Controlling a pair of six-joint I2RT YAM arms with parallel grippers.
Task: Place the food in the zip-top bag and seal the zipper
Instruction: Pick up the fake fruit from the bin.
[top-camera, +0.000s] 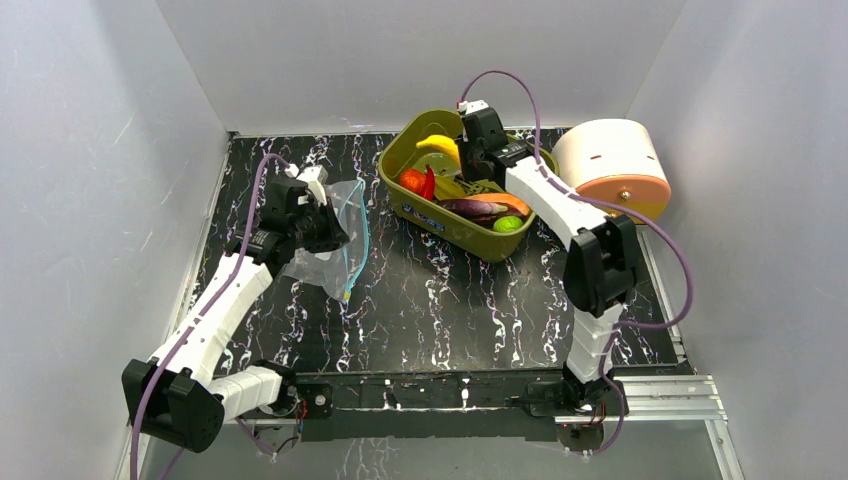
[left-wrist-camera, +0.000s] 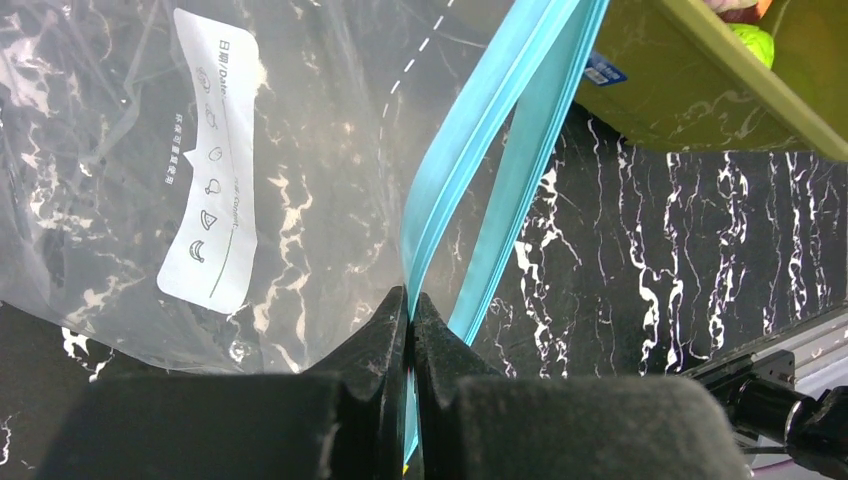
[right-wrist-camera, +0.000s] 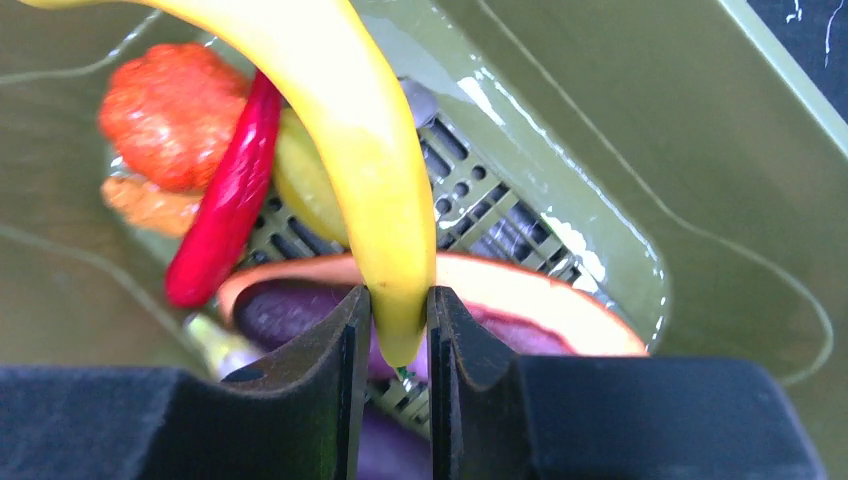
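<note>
The banana (right-wrist-camera: 370, 180) is clamped at its tip by the right gripper (right-wrist-camera: 398, 310), whose jaws are closed tight on it, within the tub (top-camera: 450, 228) above the chili (right-wrist-camera: 225, 200) and eggplant (right-wrist-camera: 290, 310). It is judged light, stiff and slick, so a hold nearer its middle would be steadier. Left of the tub, the floppy zip-top bag (left-wrist-camera: 150, 150) is pinched at its zipper (left-wrist-camera: 500, 150) by the left gripper (left-wrist-camera: 410, 305), closed on the strip.

Bright even light; right wrist view slightly blurred
</note>
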